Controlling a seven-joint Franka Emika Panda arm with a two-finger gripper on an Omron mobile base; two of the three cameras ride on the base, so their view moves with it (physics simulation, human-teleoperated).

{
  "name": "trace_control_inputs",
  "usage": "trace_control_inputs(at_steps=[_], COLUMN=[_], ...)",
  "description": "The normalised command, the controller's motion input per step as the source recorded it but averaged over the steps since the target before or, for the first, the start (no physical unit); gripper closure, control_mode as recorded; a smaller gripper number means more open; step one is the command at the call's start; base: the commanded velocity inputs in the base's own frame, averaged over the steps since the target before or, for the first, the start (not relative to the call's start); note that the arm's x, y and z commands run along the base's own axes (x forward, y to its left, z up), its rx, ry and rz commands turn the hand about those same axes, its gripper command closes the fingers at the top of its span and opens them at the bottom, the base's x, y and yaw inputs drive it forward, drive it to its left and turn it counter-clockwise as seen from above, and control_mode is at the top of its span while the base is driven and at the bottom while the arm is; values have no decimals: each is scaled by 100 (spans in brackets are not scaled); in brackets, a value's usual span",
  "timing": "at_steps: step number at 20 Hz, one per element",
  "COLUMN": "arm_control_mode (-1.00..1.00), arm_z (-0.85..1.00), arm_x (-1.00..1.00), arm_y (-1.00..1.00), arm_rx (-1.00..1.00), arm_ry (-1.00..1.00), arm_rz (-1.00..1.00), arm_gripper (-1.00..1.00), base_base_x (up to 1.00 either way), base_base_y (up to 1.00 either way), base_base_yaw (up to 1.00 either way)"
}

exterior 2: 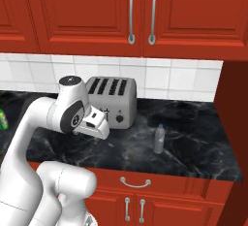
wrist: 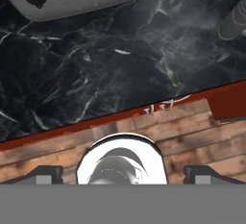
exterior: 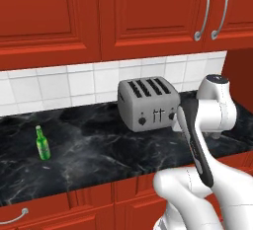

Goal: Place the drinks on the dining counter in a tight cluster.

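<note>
A slim green glass bottle [exterior: 43, 143] stands upright at the left of a narrow black marble counter [exterior: 99, 160]. A small clear bottle with a blue cap [exterior 2: 159, 139] stands to the right of the toaster; the hand view catches it at the top right [wrist: 234, 21]. My gripper [wrist: 123, 175] hangs above the counter's front edge in front of the toaster, pointing down. It is open, its two dark fingertips [wrist: 45, 174] stand wide apart with nothing between them. It is well clear of both bottles. The dining counter is out of view.
A grey four-slot toaster [exterior: 147, 103] sits against the white tiled wall, also seen from the right [exterior 2: 112, 101]. Red wall cabinets [exterior: 123, 12] hang above the counter, red drawers [exterior 2: 140, 186] below it. A red side panel [exterior 2: 235, 123] closes the counter's right end.
</note>
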Motion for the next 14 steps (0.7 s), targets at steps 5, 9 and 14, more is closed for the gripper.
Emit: trace_control_inputs(at_steps=[5,9,14], arm_control_mode=[100,100,-100], arm_z=[0,0,-2], arm_x=[0,0,-2], arm_y=[0,0,2], arm_rx=[0,0,-3], arm_ry=[0,0,0], arm_rz=[0,0,0], arm_gripper=[-100,-100,-100], base_base_x=[26,9,0], base_base_y=[-10,-1,0], base_base_yaw=[0,1,0])
